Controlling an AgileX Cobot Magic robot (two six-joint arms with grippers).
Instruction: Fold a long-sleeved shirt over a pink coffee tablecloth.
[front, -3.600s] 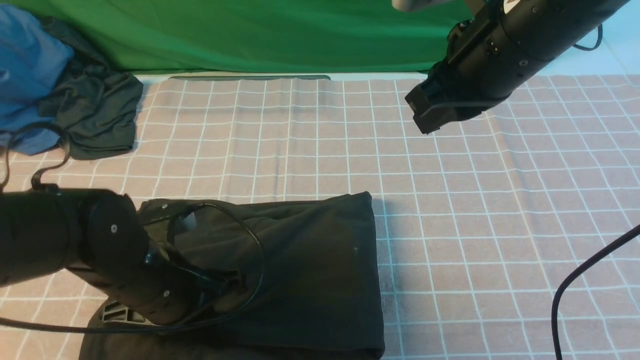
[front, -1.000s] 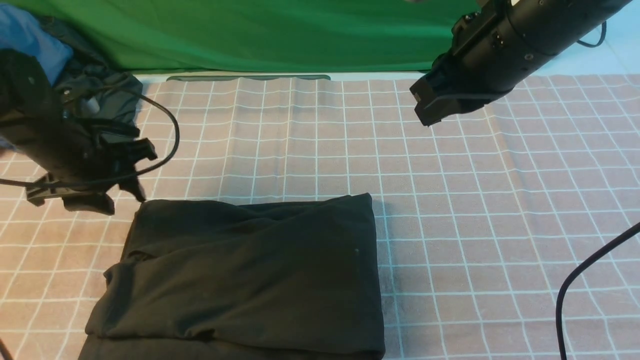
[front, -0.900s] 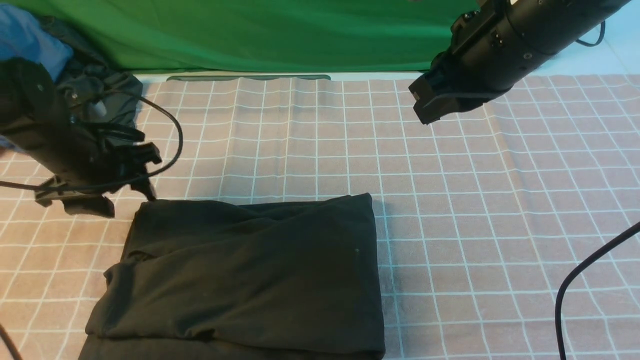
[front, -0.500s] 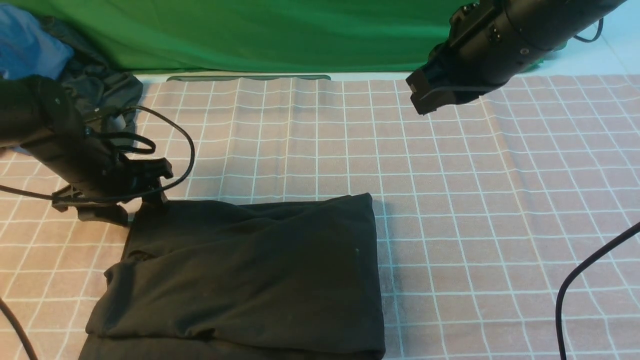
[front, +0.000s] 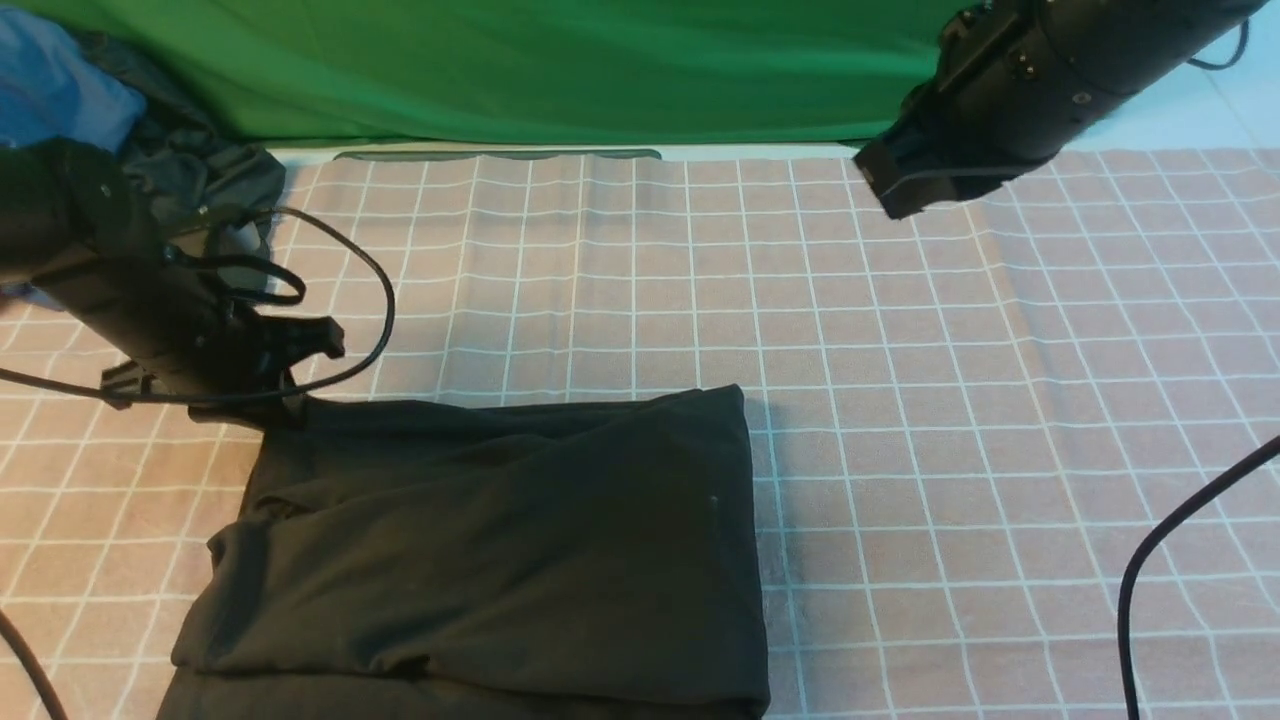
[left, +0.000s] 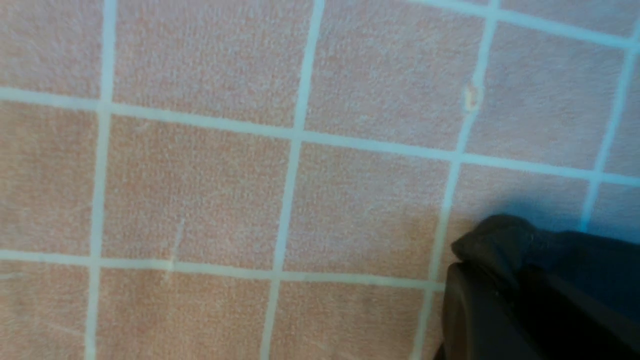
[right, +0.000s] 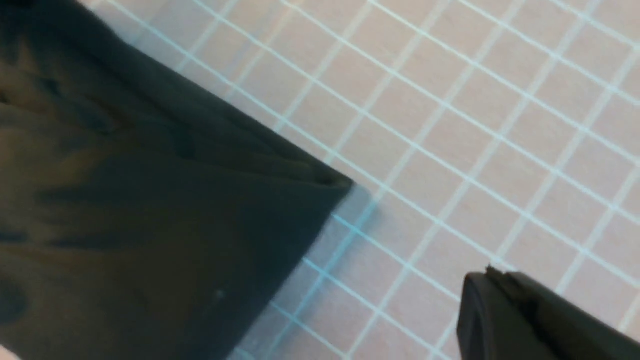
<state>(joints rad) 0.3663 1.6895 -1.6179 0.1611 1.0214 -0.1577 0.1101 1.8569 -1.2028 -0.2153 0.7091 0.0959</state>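
Folding looks well along: your shirt (front: 480, 540) lies as a compact layered rectangle at the near left of the tablecloth (front: 900, 400), its left edge uneven. Your left pincer (front: 270, 400) sits at the shirt's far left corner and, in the left wrist view, looks closed on a pinch of black fabric. Your right pincer (front: 890, 190) hangs closed and empty over the far right. One more fold or tidying likely remains

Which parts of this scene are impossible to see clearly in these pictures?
- Long-sleeved shirt: near edge cut off by the front view's lower border; any chest lettering is not visible.
- Left gripper: jaws hidden behind the arm's body in the front view.
- Right gripper: jaws point away in the front view; right wrist view shows one dark tip.
- Blue garment: cut off by the front view's left edge.
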